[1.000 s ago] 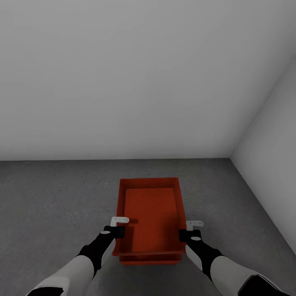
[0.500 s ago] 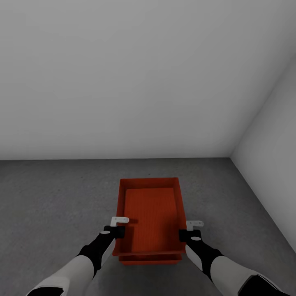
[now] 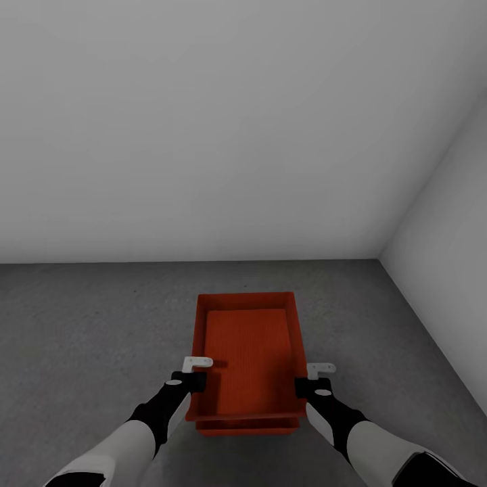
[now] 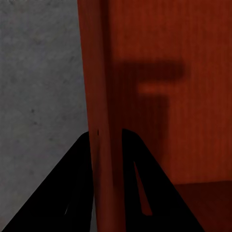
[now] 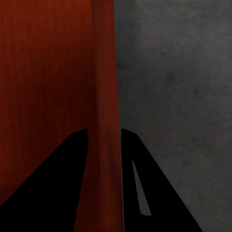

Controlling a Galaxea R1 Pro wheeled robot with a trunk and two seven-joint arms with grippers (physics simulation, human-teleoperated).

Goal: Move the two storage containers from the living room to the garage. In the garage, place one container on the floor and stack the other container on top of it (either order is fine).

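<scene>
Two orange-red storage containers sit nested one in the other over the dark grey concrete floor (image 3: 88, 325) of the garage. The upper container (image 3: 247, 352) shows its ribbed inside, and the lower container (image 3: 247, 427) peeks out under its near edge. My left gripper (image 3: 195, 381) is shut on the upper container's left wall (image 4: 99, 87), with one finger on each side of it. My right gripper (image 3: 304, 386) is shut on the right wall (image 5: 104, 72) in the same way. I cannot tell whether the stack rests on the floor.
A plain white-grey wall (image 3: 203, 135) stands ahead, and a second wall (image 3: 453, 270) meets it in a corner at the right. Bare concrete stretches to the left of the containers and in front of them.
</scene>
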